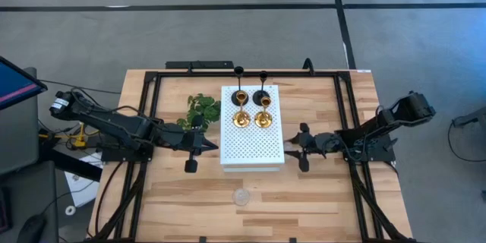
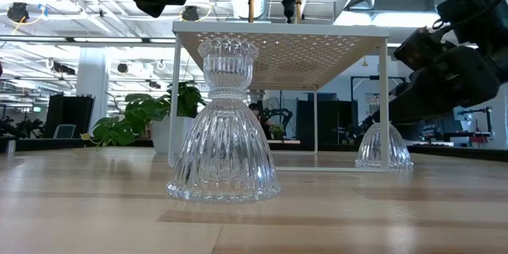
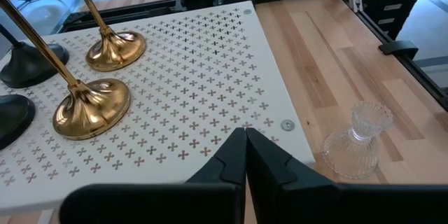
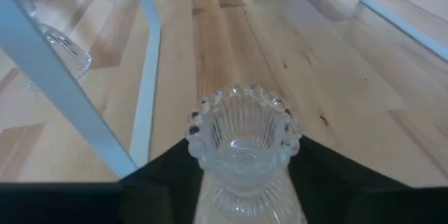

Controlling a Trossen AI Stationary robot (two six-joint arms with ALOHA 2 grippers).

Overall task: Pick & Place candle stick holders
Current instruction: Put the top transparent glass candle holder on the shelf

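Two gold holders (image 1: 241,115) (image 1: 263,116) and two black holders (image 1: 240,96) (image 1: 261,96) stand on their round bases at the far end of the white perforated board (image 1: 252,144). One clear glass holder (image 1: 241,196) stands alone on the table near the front edge, large in the low view (image 2: 222,127). My right gripper (image 1: 292,146) is low at the board's right side, shut on the second clear glass holder (image 4: 245,133). My left gripper (image 3: 245,155) is shut and empty, just left of the board's left edge. My right gripper pinches the clear glass holder between its two fingers (image 4: 157,182), on its ribbed body just below the cup (image 4: 210,175). The fingers come level from the table's right. The holder is upright, and in the low view its base (image 2: 382,161) sits at table level beside the board's leg.
A green leafy plant stands in a white pot left of the board, close to my left arm. The board stands on thin white legs (image 2: 386,103) with open room beneath it. A black frame (image 1: 152,91) runs around the table's far and side edges.
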